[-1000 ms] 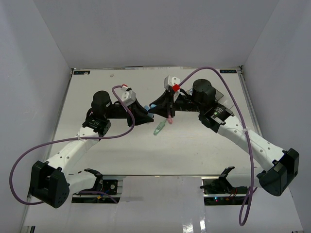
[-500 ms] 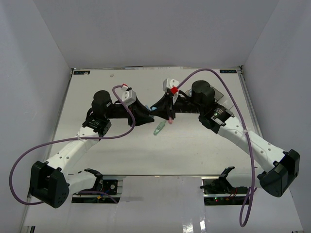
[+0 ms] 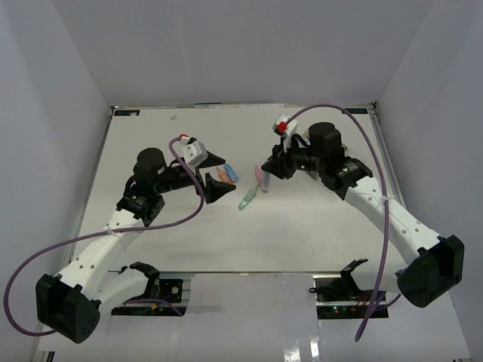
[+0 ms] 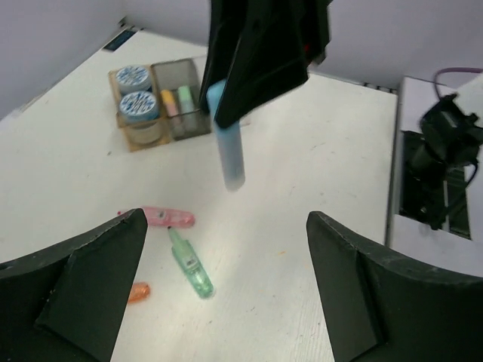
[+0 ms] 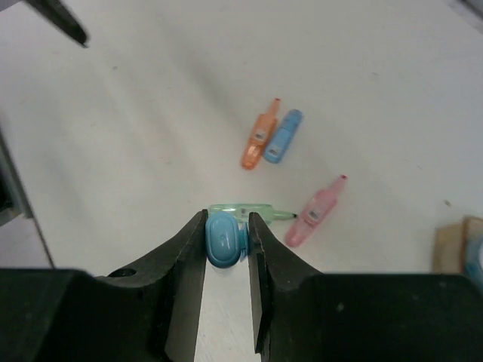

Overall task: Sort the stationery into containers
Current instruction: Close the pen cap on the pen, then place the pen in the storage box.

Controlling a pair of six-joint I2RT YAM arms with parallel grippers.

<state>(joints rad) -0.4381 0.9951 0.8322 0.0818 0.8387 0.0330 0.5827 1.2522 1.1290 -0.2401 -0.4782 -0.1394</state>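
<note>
My right gripper [image 5: 226, 226] is shut on a blue piece of stationery [image 5: 224, 240], which hangs upright above the table [image 4: 230, 154]. Under it lie a green piece [image 5: 240, 210] and a pink piece [image 5: 315, 213]. An orange piece [image 5: 257, 139] and another blue piece [image 5: 282, 138] lie side by side farther off. My left gripper [image 4: 226, 219] stands open and empty, facing the right gripper [image 3: 264, 172] over the loose pieces. The containers [image 4: 160, 121] sit beyond. Two blue patterned rolls [image 4: 133, 78] fill the amber tray, and pastel pieces [image 4: 178, 100] stand in the grey one.
White walls close in the table [image 3: 189, 226] on three sides. A purple cable [image 3: 332, 109] loops above the right arm. In the top view the right arm hides the containers.
My left gripper has opened wide and pulled back to the left, away from the right gripper. The right gripper has shifted right, still shut on the blue piece.
</note>
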